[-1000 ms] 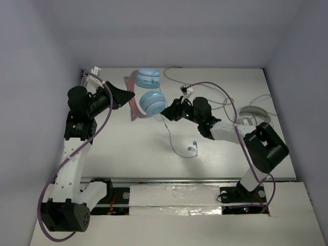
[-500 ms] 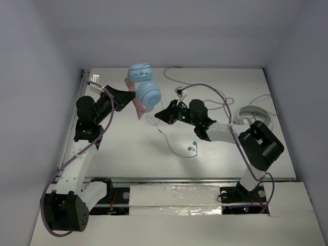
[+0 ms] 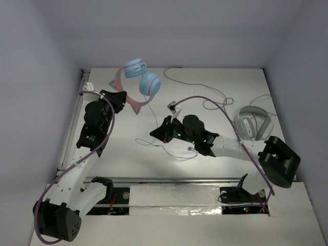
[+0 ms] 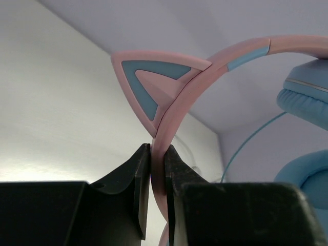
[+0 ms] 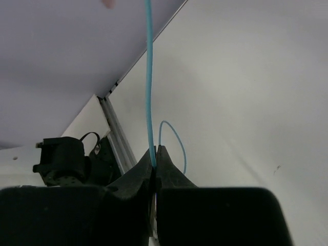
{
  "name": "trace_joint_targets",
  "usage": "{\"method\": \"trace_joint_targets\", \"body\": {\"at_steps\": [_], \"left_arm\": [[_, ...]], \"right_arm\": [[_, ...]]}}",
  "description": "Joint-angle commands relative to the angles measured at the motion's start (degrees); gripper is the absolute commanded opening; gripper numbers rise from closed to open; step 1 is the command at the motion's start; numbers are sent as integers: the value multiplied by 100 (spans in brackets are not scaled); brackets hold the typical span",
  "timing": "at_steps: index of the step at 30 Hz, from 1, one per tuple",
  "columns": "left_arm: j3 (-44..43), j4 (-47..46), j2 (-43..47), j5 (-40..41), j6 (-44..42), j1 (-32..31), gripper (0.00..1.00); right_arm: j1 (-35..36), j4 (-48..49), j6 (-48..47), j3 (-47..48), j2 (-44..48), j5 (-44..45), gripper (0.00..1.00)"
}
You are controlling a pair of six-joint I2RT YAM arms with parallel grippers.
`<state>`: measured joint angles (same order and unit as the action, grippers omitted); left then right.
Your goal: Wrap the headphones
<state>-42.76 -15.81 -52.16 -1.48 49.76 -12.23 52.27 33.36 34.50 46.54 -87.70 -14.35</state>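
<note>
The headphones (image 3: 149,83), with two light-blue ear cups and a pink cat-ear headband (image 3: 134,104), hang in the air at the back left. My left gripper (image 3: 121,97) is shut on the headband; in the left wrist view the pink band (image 4: 174,113) sits pinched between the jaws (image 4: 158,154) just under a cat ear (image 4: 154,77). My right gripper (image 3: 155,134) is shut on the thin pale-blue cable (image 5: 149,77), which runs up out of its tips (image 5: 155,149). The rest of the cable loops on the table (image 3: 174,156), with its plug (image 3: 190,149) beside the right arm.
White-grey over-ear headphones (image 3: 253,123) lie at the right, their white cable (image 3: 195,87) trailing across the back of the table (image 3: 128,154). A metal rail (image 5: 117,138) runs along the table's left edge. Walls close in on the left, back and right.
My left arm has drawn back and swung the headphones toward the back left, turning them. My right gripper has moved left and nearer with the cable in it, drawing it out.
</note>
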Motion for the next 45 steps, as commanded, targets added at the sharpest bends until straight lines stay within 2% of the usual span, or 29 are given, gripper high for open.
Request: {"method": "trace_joint_targets", "body": {"at_steps": [1, 5, 12, 15, 19, 21, 25, 28, 31, 38, 41, 45], "left_arm": [[-250, 402, 303, 1578, -808, -341, 0], [-267, 815, 286, 2308, -1168, -719, 0], [-645, 1861, -38, 3801, -1775, -1905, 0], [-1101, 2634, -469, 3926, -1952, -2388, 0], [-1454, 3513, -900, 3734, -2451, -2846, 0], [-1489, 3620, -1085, 3210, -2707, -2925, 0], [-1673, 4172, -1323, 2978, -3305, -2987, 0], [-1805, 4402, -1384, 2837, -3622, -3092, 0], [-1885, 4551, -1376, 2994, -3833, -3145, 0], [-1841, 4675, -1323, 2609, -4334, -3426, 0], [-1753, 4745, -1367, 2758, -4317, -3575, 0], [-1569, 4614, -1244, 2197, -4334, -3629, 0]], "right_arm": [[344, -1056, -295, 65, 587, 967, 0], [932, -1779, -347, 214, 816, 1320, 0], [1364, -3106, -277, 487, 1193, 1962, 0], [1426, -3721, -338, 645, 1422, 1813, 0], [1479, -4756, -549, 1048, 1642, 1734, 0], [1479, -5145, -698, 1216, 1677, 1778, 0], [1479, -6304, -1147, 1691, 1564, 2163, 0], [1479, -6745, -1296, 1946, 1458, 2506, 0], [1479, -7027, -1428, 2183, 1230, 2560, 0], [1479, -7818, -1604, 2772, 834, 3588, 0], [1479, -8134, -1587, 2930, 693, 4061, 0], [1216, -8057, -1455, 2860, 789, 4361, 0]]}}
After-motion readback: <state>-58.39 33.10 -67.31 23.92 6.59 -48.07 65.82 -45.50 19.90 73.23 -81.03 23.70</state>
